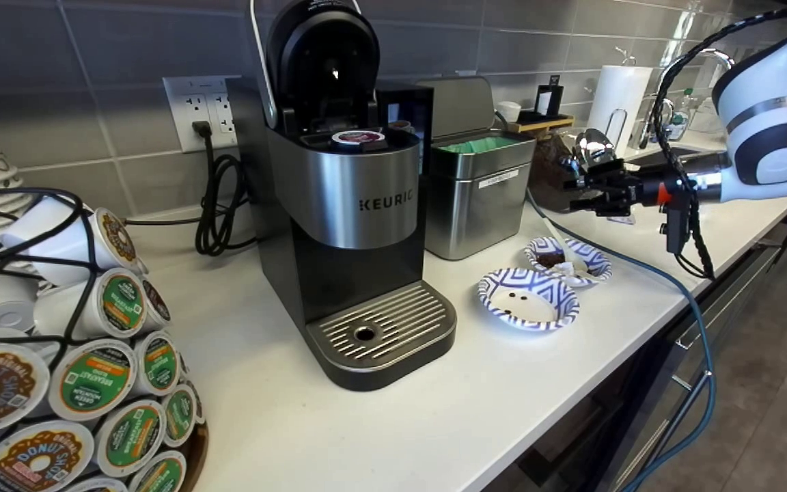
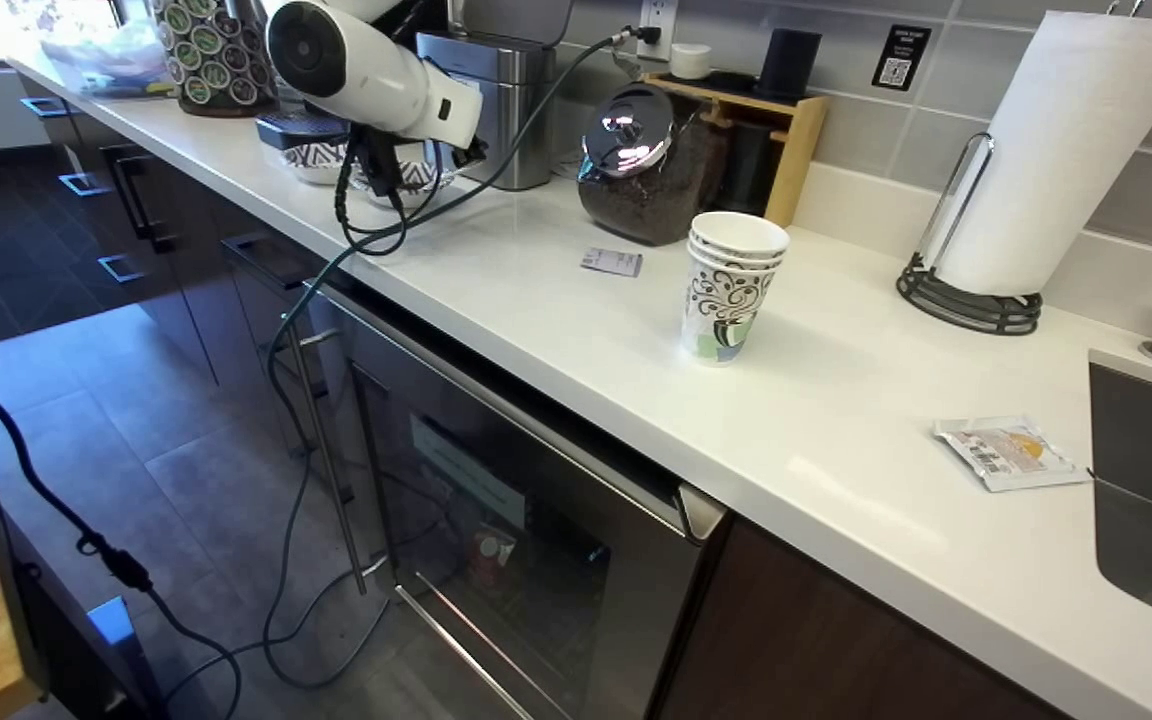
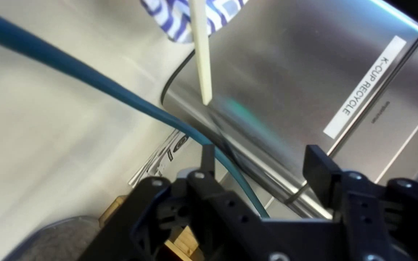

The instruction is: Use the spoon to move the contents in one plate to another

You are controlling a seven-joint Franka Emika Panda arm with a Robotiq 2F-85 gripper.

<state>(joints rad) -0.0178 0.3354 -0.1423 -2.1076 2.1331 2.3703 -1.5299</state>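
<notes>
Two blue-and-white patterned plates stand close together on the counter in an exterior view. The front plate [image 1: 533, 307] looks wider and holds a few dark bits. The back, smaller plate [image 1: 595, 258] holds a dark heap [image 1: 549, 260] and the pale spoon [image 1: 557, 236], whose handle sticks up over the rim. In the wrist view the spoon handle [image 3: 201, 54] ends above the fingertips, with part of a plate [image 3: 174, 21] at the top edge. My gripper [image 1: 573, 195] is open and empty, level, above and apart from the handle; the wrist view shows its spread fingers [image 3: 259, 152].
A steel K-cup bin [image 1: 479, 205] stands behind the plates, beside the coffee machine [image 1: 359, 198]. A blue cable [image 3: 85, 72] runs past the plates and over the counter's front edge. A coffee jar [image 2: 646, 195] and stacked cups [image 2: 721, 300] stand further along.
</notes>
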